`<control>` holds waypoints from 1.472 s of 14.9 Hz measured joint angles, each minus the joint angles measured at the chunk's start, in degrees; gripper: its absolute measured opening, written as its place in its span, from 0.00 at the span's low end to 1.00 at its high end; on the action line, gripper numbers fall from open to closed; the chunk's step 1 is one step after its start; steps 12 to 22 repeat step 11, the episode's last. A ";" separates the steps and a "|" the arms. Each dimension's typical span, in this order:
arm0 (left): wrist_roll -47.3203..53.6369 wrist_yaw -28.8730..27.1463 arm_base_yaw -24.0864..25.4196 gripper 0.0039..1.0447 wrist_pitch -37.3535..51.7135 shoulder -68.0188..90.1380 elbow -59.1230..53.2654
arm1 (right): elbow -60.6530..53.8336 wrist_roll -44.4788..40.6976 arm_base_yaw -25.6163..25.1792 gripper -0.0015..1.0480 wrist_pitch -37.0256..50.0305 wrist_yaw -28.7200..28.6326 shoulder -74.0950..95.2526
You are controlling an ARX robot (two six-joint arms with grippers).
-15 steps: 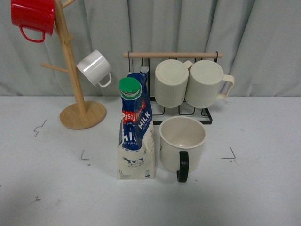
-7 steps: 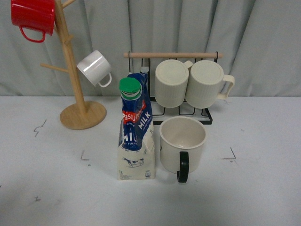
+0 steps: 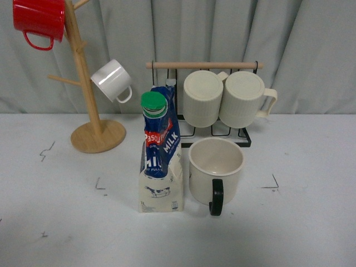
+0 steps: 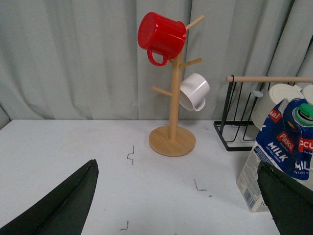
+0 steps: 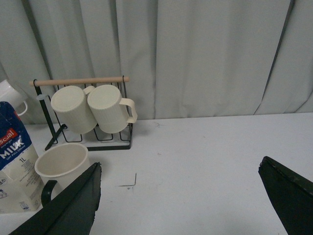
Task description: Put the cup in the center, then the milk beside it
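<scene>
Two task items: cup (image 3: pixel 216 167) and milk (image 3: pixel 160 161), both upright on the counter (image 3: pixel 311 222).
Cup position: mid-counter, between the corner marks, just in front of the wire rack (image 3: pixel 222 130); black handle faces the robot.
Milk position: immediately on the cup's left, seemingly touching or nearly so; long axis vertical, green cap on top.
Left pincer (image 4: pixel 176 205): spread wide, holding nothing; milk shows at the edge of its view, off to the arm's right side.
Right pincer (image 5: pixel 181 205): spread wide, empty; cup and milk sit toward the arm's left.
Front view: neither arm visible.
Nearer arm: cannot tell firmly; left wrist view frames the milk closer, right wrist view the cup.
Judgement: arrangement appears complete; no grasp seems needed, and any further move risks tipping the tall carton.
Other: wooden mug tree (image 3: pixel 83 83) well apart.
</scene>
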 joint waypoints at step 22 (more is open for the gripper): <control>0.00 0.00 0.00 0.94 0.00 0.00 0.00 | 0.00 0.00 0.00 0.94 0.00 0.00 0.00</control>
